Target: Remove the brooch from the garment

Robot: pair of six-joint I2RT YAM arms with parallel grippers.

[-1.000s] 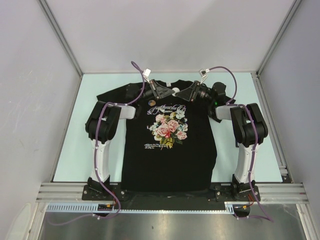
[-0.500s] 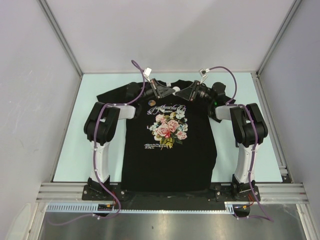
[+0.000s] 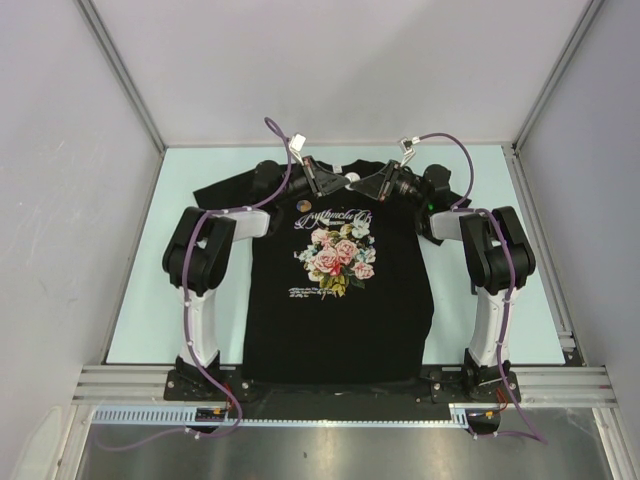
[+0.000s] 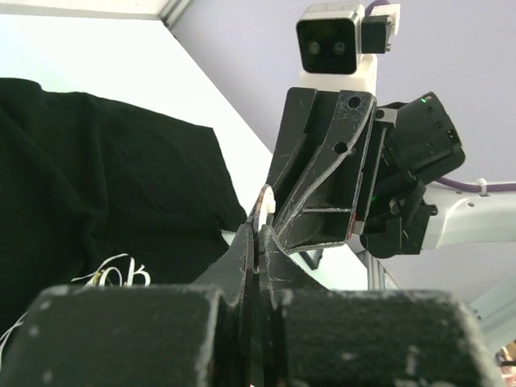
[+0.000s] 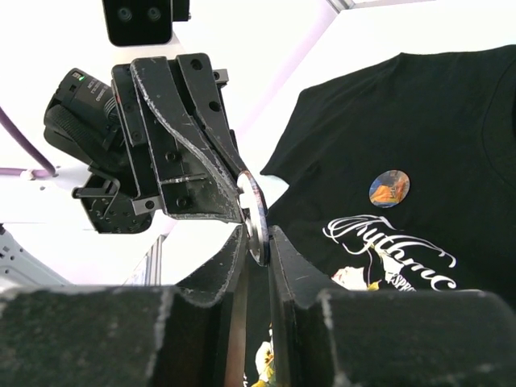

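Garment (image 3: 340, 320) is lying flat and face up on the bench (image 3: 150, 280), collar at the far end. Both arms are reaching over its upper chest.

Left tool (image 4: 256, 232) and right tool (image 5: 256, 234) are meeting tip to tip just short of the collar.
- Right tool is closing on a thin disc (image 5: 253, 211), seen edge-on, with its fingers (image 5: 284, 266) standing close on either side of the rim.
- Left tool is clenched, fingers pressed nearly together. A pale sliver of the same disc is showing at its tips.
- I cannot tell what the disc is from here.

Brooch (image 5: 389, 187), a small round orange-and-blue badge, is sitting on the black cloth. It is just on the near side of the left tool and apart from both tools' tips, with neither one touching it. White cursive lettering (image 5: 395, 246) is running just beneath the brooch. The rose print (image 3: 338, 258) is lying nearer the arm bases, well behind both tools.
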